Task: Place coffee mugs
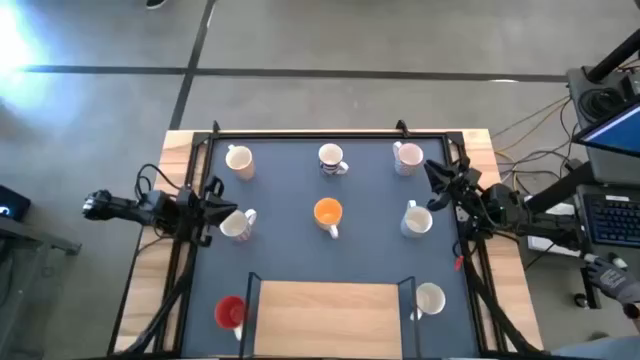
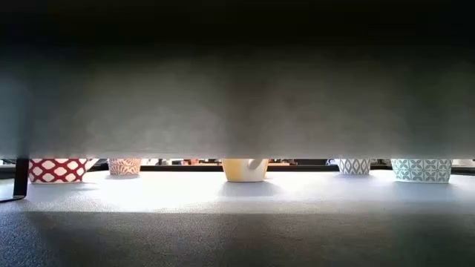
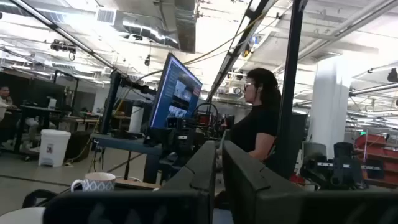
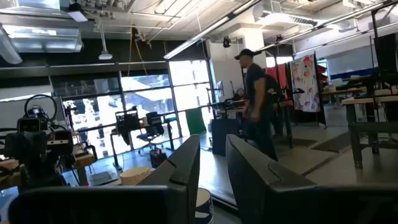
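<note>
Eight small round handled mugs stood on the dark blue table mat [image 1: 300, 250], and the orange ceramic mug [image 1: 328, 213] at its middle serves as the landmark here. Beyond it, along the far edge, sat three pale mugs: a cream one [image 1: 238, 159] to the left, a white one with dark stripes [image 1: 331, 158] straight behind, and a pinkish-white one [image 1: 407, 157] to the right. Level with the orange mug were a cream mug [image 1: 236, 224] on its left and a white mug [image 1: 416, 220] on its right. Nearer than it stood the red mug [image 1: 230, 311] at the left and another white mug [image 1: 429, 298] at the right, either side of a light wooden board [image 1: 328, 318].

The spread looked orderly, so placing seemed largely done; a ninth mug was not in view.

The left gripper [image 1: 211, 208] waited just beside the left cream mug, clenched and empty. The right gripper [image 1: 437, 178] hung right of the orange mug, near the pinkish mug, its fingers [image 4: 186, 163] parted with nothing between them.

In the low view a grey blur covered everything above the mugs' bases, so rims and handles could not be read there.
</note>
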